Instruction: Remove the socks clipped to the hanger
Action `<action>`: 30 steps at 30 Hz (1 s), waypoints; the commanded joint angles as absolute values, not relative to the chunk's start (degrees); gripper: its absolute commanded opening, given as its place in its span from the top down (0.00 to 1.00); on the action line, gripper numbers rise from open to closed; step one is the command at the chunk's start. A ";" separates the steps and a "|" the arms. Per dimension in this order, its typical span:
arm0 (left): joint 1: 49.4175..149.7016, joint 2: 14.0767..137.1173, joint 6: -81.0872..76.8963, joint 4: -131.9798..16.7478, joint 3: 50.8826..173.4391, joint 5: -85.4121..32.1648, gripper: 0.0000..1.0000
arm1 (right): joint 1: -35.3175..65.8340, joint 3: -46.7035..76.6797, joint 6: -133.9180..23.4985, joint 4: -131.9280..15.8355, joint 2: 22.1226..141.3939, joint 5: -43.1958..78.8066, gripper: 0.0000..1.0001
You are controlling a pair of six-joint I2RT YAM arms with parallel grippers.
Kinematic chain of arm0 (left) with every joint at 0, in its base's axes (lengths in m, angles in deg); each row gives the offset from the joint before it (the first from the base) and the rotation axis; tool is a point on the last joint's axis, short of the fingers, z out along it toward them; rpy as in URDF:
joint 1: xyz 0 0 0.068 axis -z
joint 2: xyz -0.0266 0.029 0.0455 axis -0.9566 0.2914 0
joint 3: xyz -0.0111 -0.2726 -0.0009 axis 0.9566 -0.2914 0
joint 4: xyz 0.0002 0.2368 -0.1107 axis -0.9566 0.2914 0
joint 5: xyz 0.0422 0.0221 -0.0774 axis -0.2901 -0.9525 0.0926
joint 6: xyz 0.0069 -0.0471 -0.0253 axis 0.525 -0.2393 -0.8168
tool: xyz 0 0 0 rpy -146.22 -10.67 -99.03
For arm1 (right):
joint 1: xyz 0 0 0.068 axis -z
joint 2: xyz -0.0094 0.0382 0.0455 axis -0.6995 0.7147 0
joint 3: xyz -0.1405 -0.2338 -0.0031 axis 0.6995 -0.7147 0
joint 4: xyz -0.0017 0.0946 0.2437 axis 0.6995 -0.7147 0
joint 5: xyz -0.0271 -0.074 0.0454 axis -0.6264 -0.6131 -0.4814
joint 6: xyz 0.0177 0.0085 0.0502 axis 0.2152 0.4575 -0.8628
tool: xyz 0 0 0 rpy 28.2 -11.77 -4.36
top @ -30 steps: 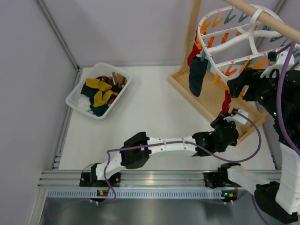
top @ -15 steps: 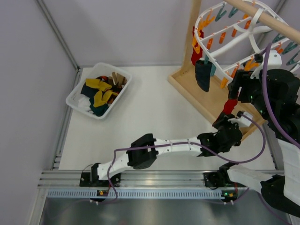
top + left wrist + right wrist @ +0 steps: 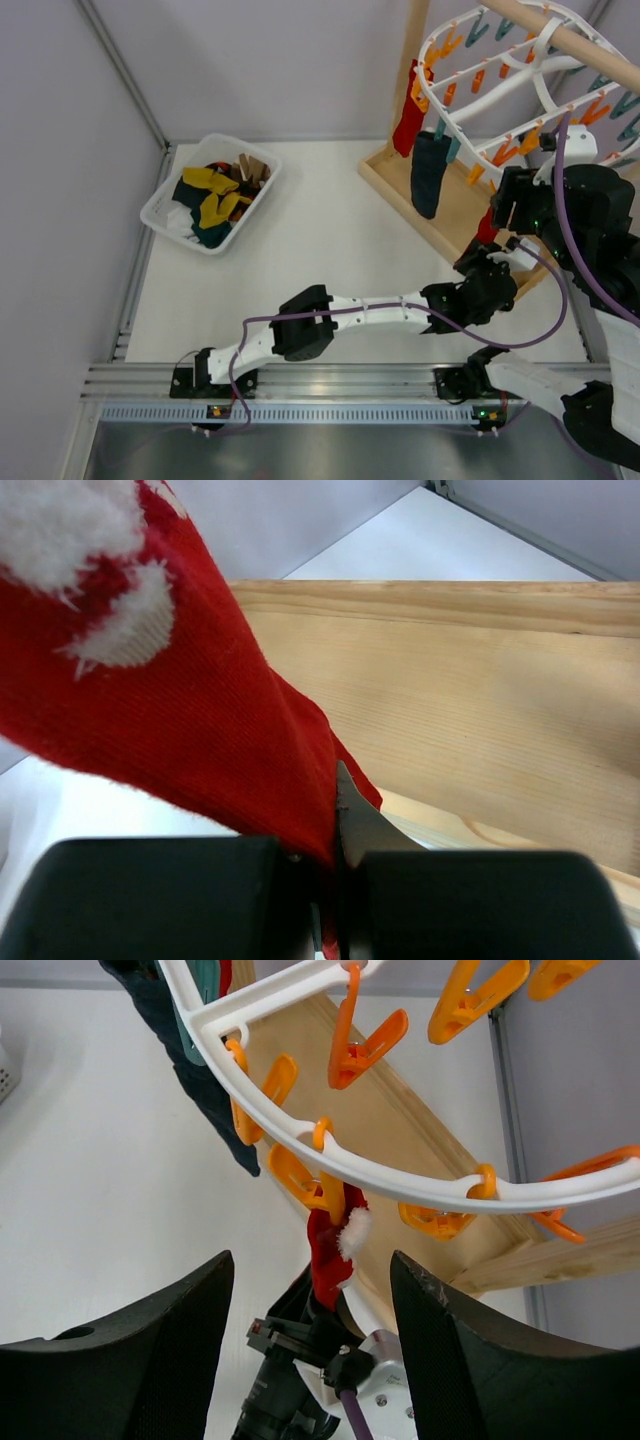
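- The left gripper (image 3: 330, 880) was seen closed tight on the lower end of a red sock (image 3: 200, 720), the cloth being pinched between its black fingers (image 3: 160, 900).
- A fuzzy white mark was shown on that sock, towards the upper left of the left wrist view.
- The sock's upper end was held by an orange clip (image 3: 300, 1182) hanging from the white rim of the hanger (image 3: 400, 1185), so the sock was stretched between clip and gripper.
- The right gripper (image 3: 310, 1265) was held wide open with nothing grasped. In its own view its two dark fingers were spread to either side of the red sock and the left gripper, just below the hanger's rim.
- Whether the right fingers were touching the hanger could not be told.
- The hanger was seen suspended from the top rod of the wooden stand (image 3: 450, 215), at the far right of the table (image 3: 320, 240), with the stand's flat base lying beneath it.
- A navy sock (image 3: 427, 175) and a second red sock (image 3: 407, 112) were seen clipped at the hanger's left side, hanging close together over the base's far-left part.
- Further orange and teal clips were seen dangling unused along the crossbars.
- A white bin (image 3: 178, 177) was placed at the table's far left, well apart from the hanger, and loose socks (image 3: 215, 200) in mustard and dark colours were piled inside it.
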State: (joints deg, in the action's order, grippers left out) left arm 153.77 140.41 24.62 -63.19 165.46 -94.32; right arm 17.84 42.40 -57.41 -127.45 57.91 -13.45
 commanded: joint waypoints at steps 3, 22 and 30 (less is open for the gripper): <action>153.92 140.11 24.34 -63.86 167.17 -93.69 1.00 | 16.79 38.51 -56.66 -126.10 57.54 -16.73 0.38; 154.01 137.65 22.84 -63.95 164.01 -91.58 1.00 | 11.78 31.82 -55.78 -111.51 60.71 -32.18 0.36; 154.10 136.42 22.49 -63.95 163.04 -91.31 1.00 | 10.11 25.76 -54.64 -106.06 59.04 -38.96 0.38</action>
State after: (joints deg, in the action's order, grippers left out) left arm 153.79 140.39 23.05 -63.17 163.10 -91.44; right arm 11.22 26.38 -55.66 -111.84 59.81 -34.33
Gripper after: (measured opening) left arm 0.022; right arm 0.620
